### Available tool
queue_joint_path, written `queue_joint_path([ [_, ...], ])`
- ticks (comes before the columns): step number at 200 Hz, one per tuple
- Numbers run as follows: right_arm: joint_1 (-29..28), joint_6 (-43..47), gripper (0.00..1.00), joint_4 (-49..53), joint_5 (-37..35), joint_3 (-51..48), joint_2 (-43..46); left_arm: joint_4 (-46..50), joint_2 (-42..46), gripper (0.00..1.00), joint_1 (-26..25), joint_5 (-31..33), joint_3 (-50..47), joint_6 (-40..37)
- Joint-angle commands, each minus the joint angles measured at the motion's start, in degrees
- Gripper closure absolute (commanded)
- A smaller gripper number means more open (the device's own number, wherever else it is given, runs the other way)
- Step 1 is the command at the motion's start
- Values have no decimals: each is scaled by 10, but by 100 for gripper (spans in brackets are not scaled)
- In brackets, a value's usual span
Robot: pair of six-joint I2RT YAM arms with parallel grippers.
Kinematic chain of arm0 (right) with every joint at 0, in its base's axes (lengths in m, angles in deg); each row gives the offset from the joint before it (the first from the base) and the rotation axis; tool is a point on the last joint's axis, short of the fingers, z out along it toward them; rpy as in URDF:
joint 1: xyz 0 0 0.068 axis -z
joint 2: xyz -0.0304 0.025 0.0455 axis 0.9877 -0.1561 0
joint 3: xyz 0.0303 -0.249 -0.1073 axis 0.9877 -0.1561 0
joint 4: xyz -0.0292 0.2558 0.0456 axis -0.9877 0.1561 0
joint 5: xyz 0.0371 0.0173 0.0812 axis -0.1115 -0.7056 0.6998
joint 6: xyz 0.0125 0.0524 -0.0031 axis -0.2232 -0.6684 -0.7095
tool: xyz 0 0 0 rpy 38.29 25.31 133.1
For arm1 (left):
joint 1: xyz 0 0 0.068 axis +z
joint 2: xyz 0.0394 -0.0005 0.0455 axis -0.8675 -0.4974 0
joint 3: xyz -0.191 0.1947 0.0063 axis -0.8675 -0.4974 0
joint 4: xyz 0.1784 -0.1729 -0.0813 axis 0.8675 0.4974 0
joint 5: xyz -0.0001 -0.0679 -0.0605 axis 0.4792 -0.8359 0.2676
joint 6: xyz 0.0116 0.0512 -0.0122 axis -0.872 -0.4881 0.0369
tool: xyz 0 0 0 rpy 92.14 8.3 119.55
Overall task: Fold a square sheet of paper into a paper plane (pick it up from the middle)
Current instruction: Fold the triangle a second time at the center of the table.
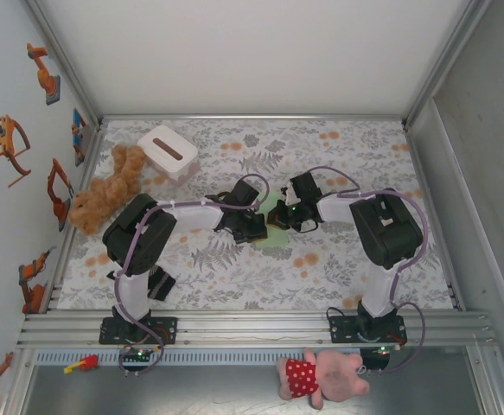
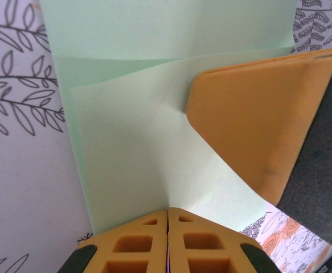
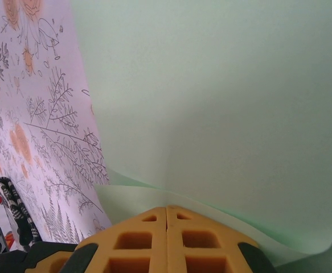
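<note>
The square sheet of paper (image 1: 273, 239), pale green and partly folded, lies mid-table between both arms. In the left wrist view the paper (image 2: 131, 148) shows stacked layers and a crease running up from my left gripper (image 2: 167, 210), whose jaws are shut on its near edge. The right gripper's orange fingers (image 2: 257, 125) rest on the same sheet from the right. In the right wrist view my right gripper (image 3: 166, 208) is shut, tips against a lower layer, while a large flap of paper (image 3: 222, 102) stands up ahead. From above, the left gripper (image 1: 250, 226) and right gripper (image 1: 288, 216) nearly meet.
A white box with a dark slot (image 1: 168, 151) and a brown teddy bear (image 1: 105, 190) sit at the back left of the floral cloth (image 1: 364, 164). A pink pig toy (image 1: 321, 376) lies beyond the front rail. A striped dark item (image 3: 9, 199) lies left of the right wrist.
</note>
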Motion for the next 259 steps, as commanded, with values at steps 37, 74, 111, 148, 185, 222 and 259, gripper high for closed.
queue_joint_path([
  [37,2,-5,100,59,-69,-24,-53,93,4,95,-3,-10,-30,-60],
  [74,2,-5,100,59,-68,-22,-53,94,31,95,-1,-13,-75,-51],
  [111,2,-5,100,59,-65,-22,-51,90,70,95,2,-17,-99,-45],
  [148,2,-9,100,59,-62,-16,-51,77,115,95,9,-11,-73,-48],
  [185,2,-43,100,31,-50,-14,-38,-3,105,93,12,9,-62,-4],
  [222,2,-70,100,3,-30,-1,-23,-47,44,96,14,16,-36,43],
  [259,2,-60,100,15,-20,17,-2,-43,27,98,19,35,-39,51],
])
